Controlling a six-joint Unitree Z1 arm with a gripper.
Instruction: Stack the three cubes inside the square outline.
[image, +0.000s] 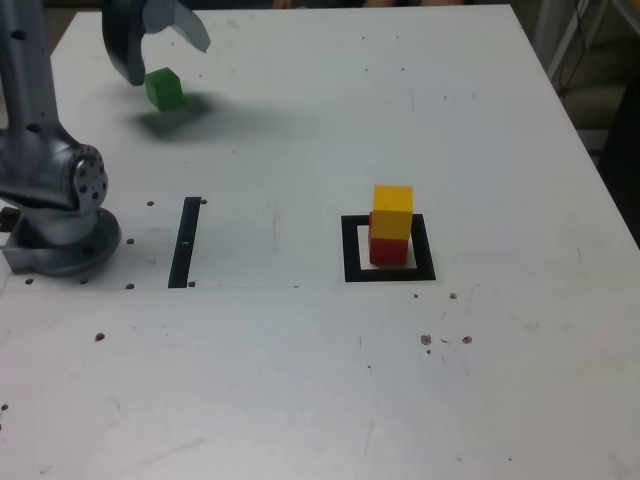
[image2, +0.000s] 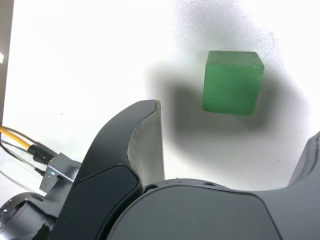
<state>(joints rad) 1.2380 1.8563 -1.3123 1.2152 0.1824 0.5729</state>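
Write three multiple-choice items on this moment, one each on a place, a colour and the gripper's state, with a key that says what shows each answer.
1. Where is the red cube?
A. On the black strip
B. Inside the square outline
C. Beside the green cube

2. What colour is the cube on top of the red one?
A. Green
B. Blue
C. Yellow

3. How does the gripper stand?
A. Open, holding nothing
B. Shut on the green cube
C. Shut on the yellow cube

Key:
1 B: the exterior view shows black border around its base.
2 C: a yellow block sits over the red one there.
3 A: the wrist view shows the fingers wide apart, with the green cube untouched.
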